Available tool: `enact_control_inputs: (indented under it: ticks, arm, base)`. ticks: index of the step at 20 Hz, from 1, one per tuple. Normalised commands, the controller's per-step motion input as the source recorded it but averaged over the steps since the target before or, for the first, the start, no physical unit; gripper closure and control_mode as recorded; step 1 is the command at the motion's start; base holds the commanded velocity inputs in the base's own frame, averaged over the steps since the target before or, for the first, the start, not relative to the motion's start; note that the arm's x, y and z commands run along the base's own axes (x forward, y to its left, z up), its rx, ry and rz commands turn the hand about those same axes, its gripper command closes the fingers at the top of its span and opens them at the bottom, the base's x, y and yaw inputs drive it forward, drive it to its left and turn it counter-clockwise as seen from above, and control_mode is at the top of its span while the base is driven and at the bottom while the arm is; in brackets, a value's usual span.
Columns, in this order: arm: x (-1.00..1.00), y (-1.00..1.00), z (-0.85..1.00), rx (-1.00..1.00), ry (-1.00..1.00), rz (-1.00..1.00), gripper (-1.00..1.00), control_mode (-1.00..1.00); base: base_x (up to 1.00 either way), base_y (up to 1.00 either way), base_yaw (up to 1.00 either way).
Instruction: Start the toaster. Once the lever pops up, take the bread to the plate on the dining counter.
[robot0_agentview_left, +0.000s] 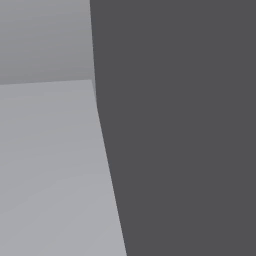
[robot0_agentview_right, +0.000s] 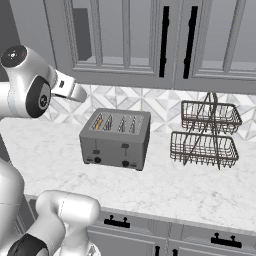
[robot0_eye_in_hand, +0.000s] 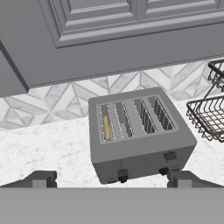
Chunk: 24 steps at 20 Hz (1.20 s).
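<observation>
Toaster (robot0_eye_in_hand: 140, 133) mid-counter (robot0_agentview_right: 200, 192) near the backsplash, bread (robot0_eye_in_hand: 106, 127) in its leftmost slot, gripper (robot0_eye_in_hand: 111, 178) released, hovering before it, wire basket rack (robot0_agentview_right: 206, 132) to the right.

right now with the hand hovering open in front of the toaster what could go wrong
The toaster has two levers, left and right; the bread sits in the leftmost slot, so pressing the right one would probably toast nothing. The open hand hangs off the front; a slanted push might slide the toaster toward the wire basket rack.
</observation>
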Motion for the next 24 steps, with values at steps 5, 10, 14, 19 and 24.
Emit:
enact_control_inputs:
  ticks: [5,10,14,19,24]
  arm:
    - [0.0,0.0,0.0,0.0,0.0,0.0,-1.0,-1.0]
    - [0.0,0.0,0.0,0.0,0.0,0.0,-1.0,-1.0]
    - [0.0,0.0,0.0,0.0,0.0,0.0,-1.0,-1.0]
    - [0.0,0.0,0.0,0.0,0.0,0.0,-1.0,-1.0]
    - [0.0,0.0,0.0,0.0,0.0,0.0,-1.0,-1.0]
  base:
    - [0.0,0.0,0.0]
    - [0.0,0.0,0.0]
    - [0.0,0.0,0.0]
    - [0.0,0.0,0.0]
    - [0.0,0.0,0.0]
